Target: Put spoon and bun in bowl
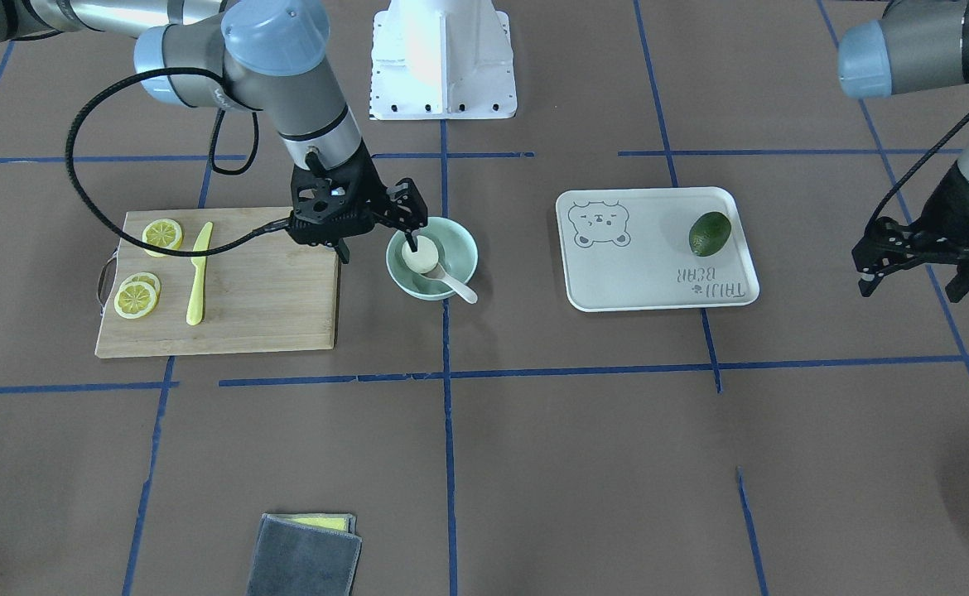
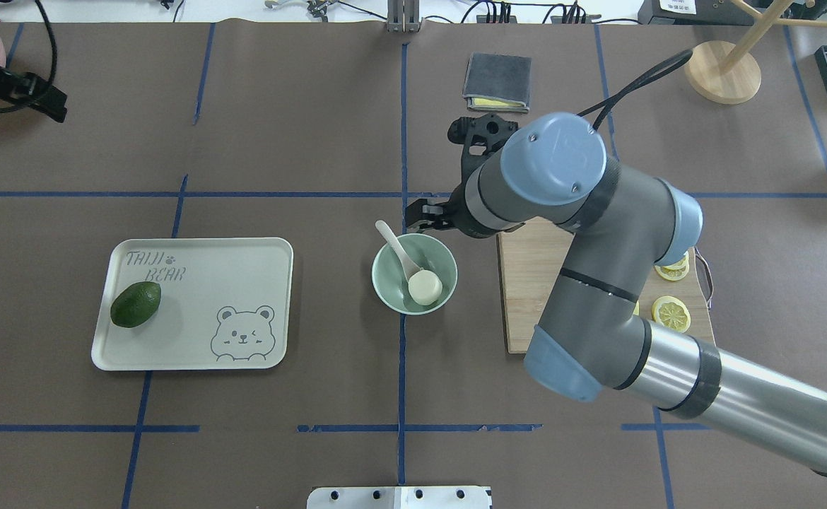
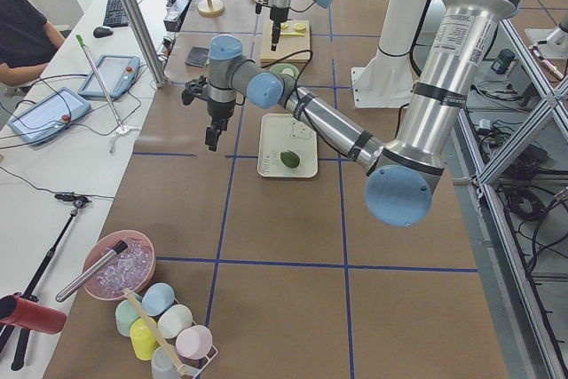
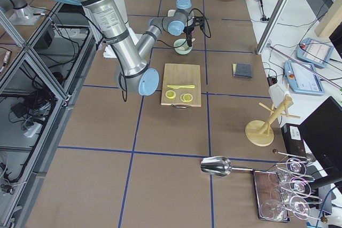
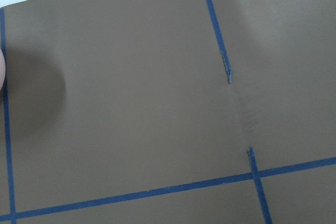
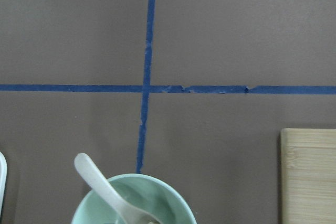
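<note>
Overhead exterior is showing, leftmost, the left claw (image 1: 913, 283) hanging spread and empty, well clear of the work. Next, the tray (image 2: 244, 268) is carrying an avocado (image 2: 136, 304). The spoon (image 2: 398, 249) and the bun (image 2: 425, 288) are both lying in the bowl (image 2: 439, 249), so the right claw (image 1: 375, 247) is hovering spread at its rim, gripping nothing.

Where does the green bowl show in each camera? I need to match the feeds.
Exterior front-facing: the bowl sits just left of centre.
Overhead exterior: at the centre.
Exterior left: far and small, top centre.
Exterior right: top centre.
Left wrist-mounted: not in it.
Right wrist-mounted: at the bottom edge, left of centre.
Shared landmark: the wooden cutting board beside it.
</note>
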Robot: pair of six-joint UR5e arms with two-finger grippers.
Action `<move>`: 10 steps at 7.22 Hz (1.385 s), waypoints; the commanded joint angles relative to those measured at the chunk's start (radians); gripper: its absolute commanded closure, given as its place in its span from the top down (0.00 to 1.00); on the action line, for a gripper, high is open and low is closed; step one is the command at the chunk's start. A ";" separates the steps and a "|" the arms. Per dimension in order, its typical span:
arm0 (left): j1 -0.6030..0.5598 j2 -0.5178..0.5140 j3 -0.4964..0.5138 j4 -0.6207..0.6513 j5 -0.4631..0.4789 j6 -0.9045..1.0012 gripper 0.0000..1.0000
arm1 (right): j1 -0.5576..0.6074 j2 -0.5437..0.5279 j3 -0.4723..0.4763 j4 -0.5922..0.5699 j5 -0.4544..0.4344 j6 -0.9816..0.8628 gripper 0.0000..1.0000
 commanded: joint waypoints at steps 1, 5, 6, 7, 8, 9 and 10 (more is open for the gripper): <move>-0.115 0.062 0.037 0.003 -0.081 0.153 1.00 | 0.121 -0.085 0.113 -0.176 0.076 -0.210 1.00; -0.309 0.176 0.117 0.003 -0.187 0.411 1.00 | 0.542 -0.386 0.184 -0.275 0.393 -0.810 1.00; -0.317 0.179 0.128 0.004 -0.210 0.417 1.00 | 0.653 -0.477 0.171 -0.278 0.406 -1.051 1.00; -0.343 0.214 0.128 -0.003 -0.211 0.419 1.00 | 0.730 -0.510 0.145 -0.288 0.411 -1.192 1.00; -0.346 0.235 0.129 0.000 -0.210 0.449 1.00 | 0.793 -0.566 0.135 -0.283 0.411 -1.260 1.00; -0.348 0.249 0.158 -0.006 -0.213 0.503 1.00 | 0.858 -0.600 0.088 -0.280 0.416 -1.350 1.00; -0.348 0.252 0.172 -0.008 -0.213 0.509 1.00 | 0.896 -0.633 0.018 -0.274 0.419 -1.459 1.00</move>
